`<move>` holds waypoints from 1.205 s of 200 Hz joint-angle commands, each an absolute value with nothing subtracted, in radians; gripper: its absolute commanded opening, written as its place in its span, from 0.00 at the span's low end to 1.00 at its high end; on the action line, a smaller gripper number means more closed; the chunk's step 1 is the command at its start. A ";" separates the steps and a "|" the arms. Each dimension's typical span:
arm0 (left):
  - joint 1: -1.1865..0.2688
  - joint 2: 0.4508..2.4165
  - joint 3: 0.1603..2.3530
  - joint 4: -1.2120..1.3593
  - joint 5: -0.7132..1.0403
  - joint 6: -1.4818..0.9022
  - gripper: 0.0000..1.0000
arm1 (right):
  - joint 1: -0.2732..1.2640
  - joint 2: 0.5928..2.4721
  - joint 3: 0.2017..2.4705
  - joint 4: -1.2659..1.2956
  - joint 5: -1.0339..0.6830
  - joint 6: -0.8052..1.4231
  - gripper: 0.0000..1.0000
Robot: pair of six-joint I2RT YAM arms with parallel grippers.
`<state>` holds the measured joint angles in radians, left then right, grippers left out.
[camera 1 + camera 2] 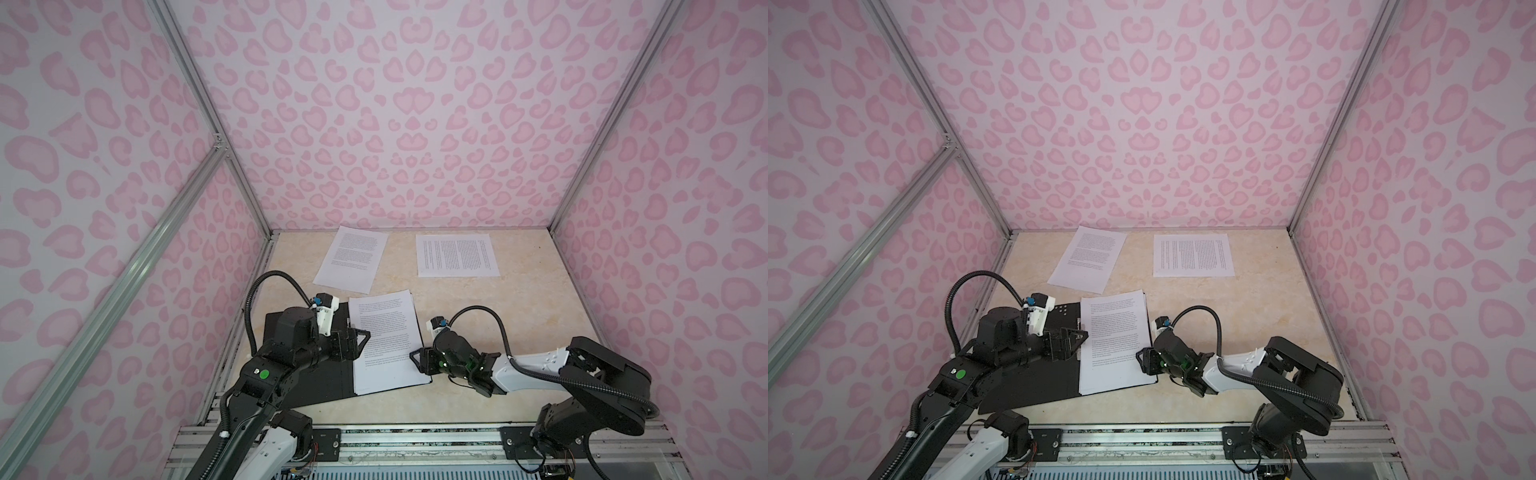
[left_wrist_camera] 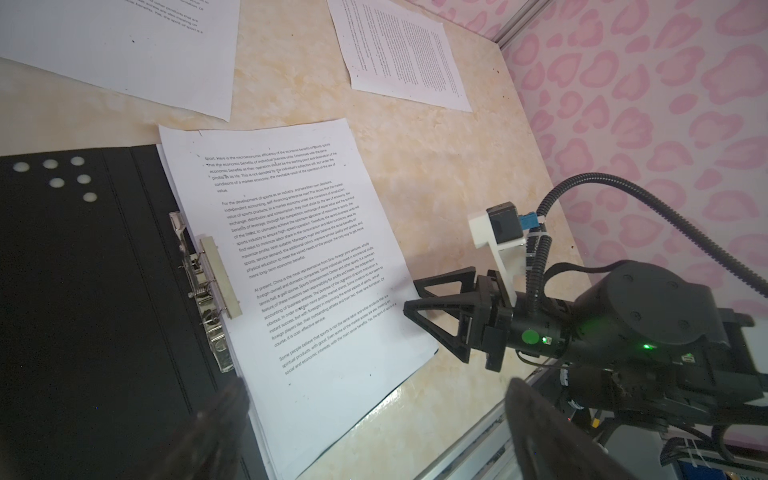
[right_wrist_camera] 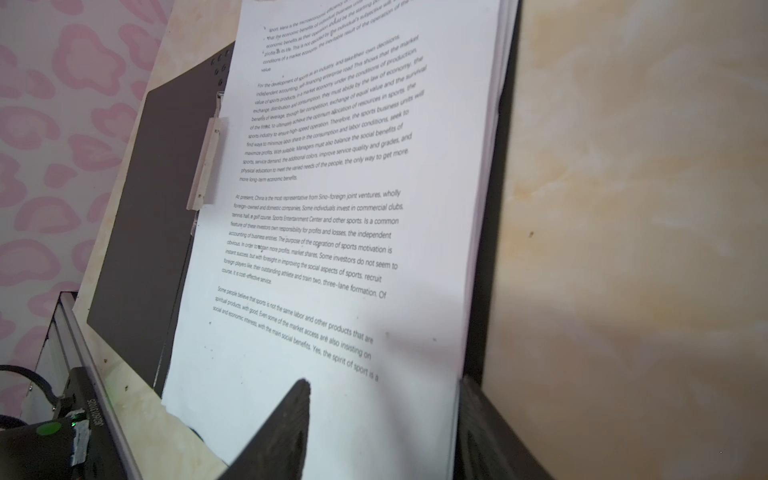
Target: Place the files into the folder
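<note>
**Top views.**
- Table point(image 1: 498, 332) point(image 1: 1246, 332): beige marbled slab with a glossy surface, walled by pink leopard-spot panels point(image 1: 415, 124).
- Folder point(image 1: 328, 380) point(image 1: 1038, 382): thin, rectangular, black inside. It lies opened flat at the table's near left corner.
- Stack of files point(image 1: 386, 336) point(image 1: 1117, 336): white printed paper sheets on the folder's right-hand leaf, with slightly fanned edges.
- Slanted sheet point(image 1: 351, 259) point(image 1: 1088, 259): white printed paper lying flat by the far edge, left of centre.
- Square-set sheet point(image 1: 457, 254) point(image 1: 1194, 254): the same paper, by the far edge, right of centre and well apart from the folder.
- Left gripper point(image 1: 359, 340) point(image 1: 1077, 336): black, with triangular skeletal fingers. It sits over the folder's spine with its jaws spread wide, carrying nothing.
- Right gripper point(image 1: 415, 357) point(image 1: 1142, 355): of the same build, at the stack's right edge.

**Left wrist view.**
- The folder point(image 2: 104, 291) shows stitched crease lines and six pale round dots point(image 2: 54, 178).
- Metal clip point(image 2: 212, 282): sprung wire with a pale flat bar, running along the spine-side margin of the stack of files point(image 2: 299, 249).
- The right gripper point(image 2: 411, 295) has its fingertips parted, just at the paper's outer edge.
- The left gripper point(image 2: 376, 384) shows only as two blurred dark fingers, far apart.

**Right wrist view.**
- The stack of files point(image 3: 332, 208) shows layered edges above the folder's dark rim point(image 3: 503, 124).
- The metal clip point(image 3: 205, 162) is visible at the spine.
- The right gripper point(image 3: 384, 386) has its jaws apart: one finger point(image 3: 291, 424) is over the top sheet and the other point(image 3: 478, 415) at the stack's edge. Nothing is visibly clamped.
</note>
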<state>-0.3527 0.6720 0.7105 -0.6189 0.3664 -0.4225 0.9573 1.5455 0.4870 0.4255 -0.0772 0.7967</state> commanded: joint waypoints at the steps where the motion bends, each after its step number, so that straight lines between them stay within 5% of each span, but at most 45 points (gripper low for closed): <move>1: -0.352 0.669 0.712 -0.616 0.365 -0.422 0.97 | 0.961 1.557 0.488 0.457 -0.090 0.801 0.57; 65: -0.352 0.666 0.711 -0.616 0.366 -0.423 0.97 | 0.958 1.502 0.479 0.384 -0.025 0.776 0.65; 83: -0.352 0.665 0.710 -0.614 0.367 -0.423 0.97 | 0.926 1.464 0.470 0.344 -0.018 0.760 0.78; 94: -0.352 0.666 0.710 -0.614 0.367 -0.423 0.97 | 0.885 1.437 0.466 0.325 -0.027 0.746 0.96; 144: -0.351 0.654 0.712 -0.614 0.360 -0.422 0.97 | 0.603 1.425 0.621 0.188 -0.134 0.646 0.97; 241: -0.350 0.528 0.697 -0.584 0.313 -0.418 0.97 | 0.196 2.065 1.505 -0.138 -0.381 0.524 0.97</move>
<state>-0.3508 0.5442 0.7067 -0.6174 0.3073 -0.4229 0.2546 1.9591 1.3750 -0.0124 -0.3153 0.5560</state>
